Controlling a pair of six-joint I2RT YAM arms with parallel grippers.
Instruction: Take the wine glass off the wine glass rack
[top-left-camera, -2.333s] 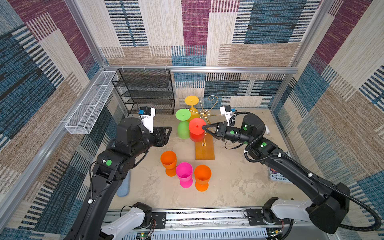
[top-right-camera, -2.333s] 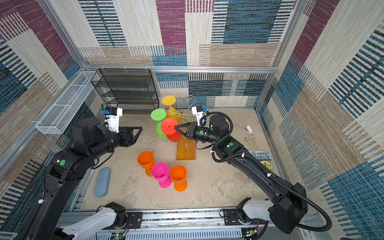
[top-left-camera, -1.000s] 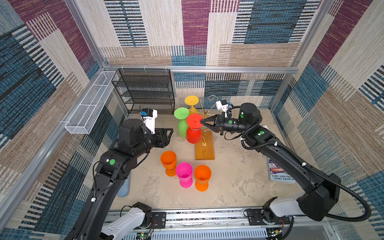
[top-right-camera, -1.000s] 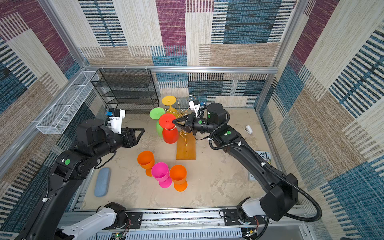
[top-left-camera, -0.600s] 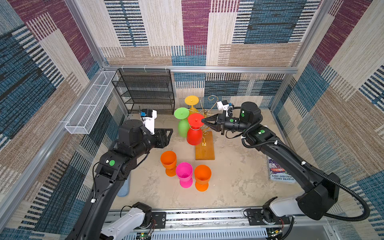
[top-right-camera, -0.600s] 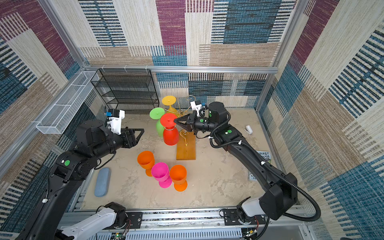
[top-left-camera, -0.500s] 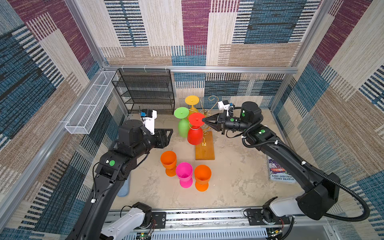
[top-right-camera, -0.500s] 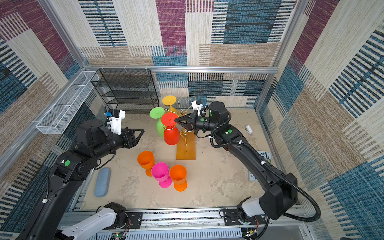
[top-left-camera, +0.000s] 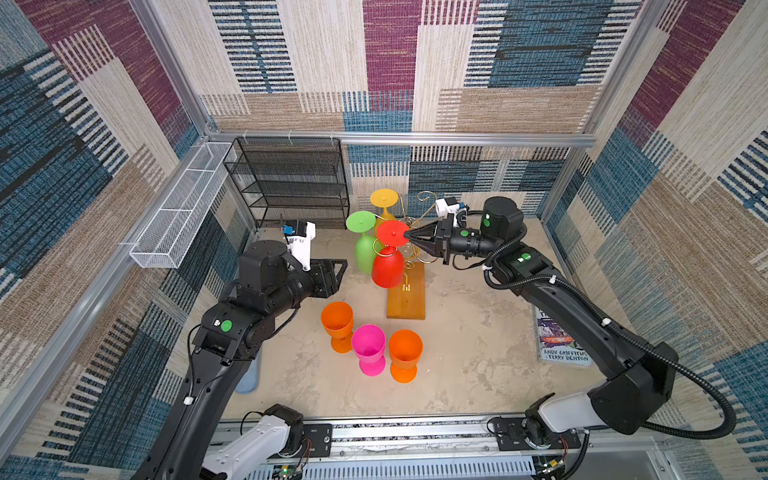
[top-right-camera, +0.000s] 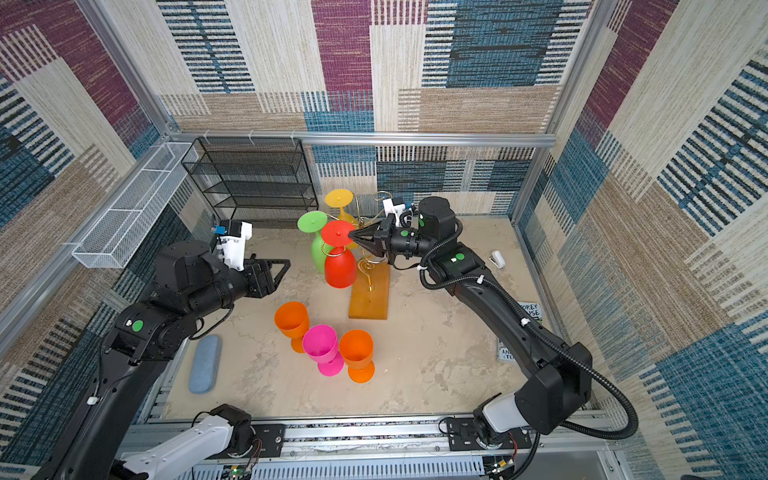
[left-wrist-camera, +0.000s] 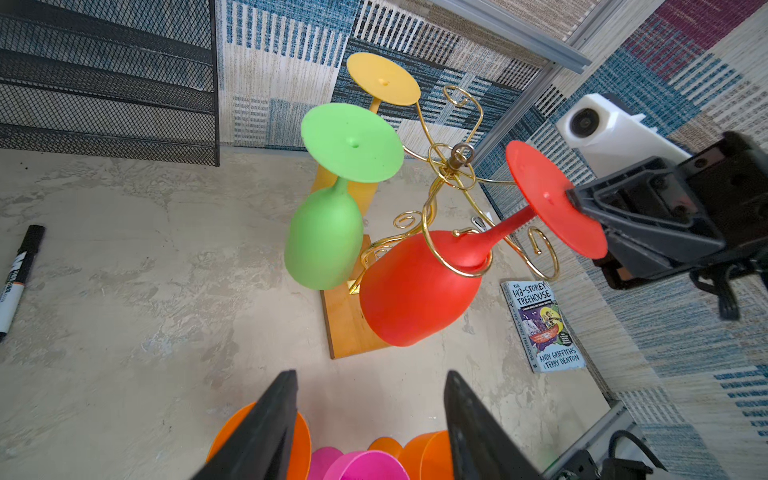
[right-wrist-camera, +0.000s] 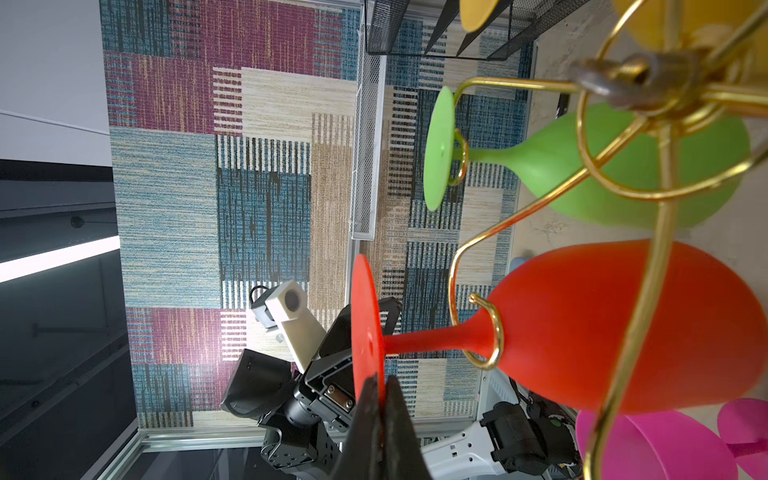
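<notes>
The wine glass rack (top-left-camera: 409, 299) stands mid-scene, toward the far side. It is a thin gold wire tree with scroll-ended arms, rising from a rectangular orange-brown wooden base whose long side runs near to far. The red wine glass (top-left-camera: 387, 266) hangs bowl-down on the rack's near-left side, tilted so its round foot leans right. Its stem passes through one curled loop (the loop sits low on the stem, against the bowl). The right gripper (top-left-camera: 407, 235) pinches the foot's rim between closed tips.

Beige tabletop (top-left-camera: 457, 374) under wine glass rack (top-left-camera: 406, 297), three cups (top-left-camera: 368, 345), book (top-left-camera: 559, 345).
</notes>
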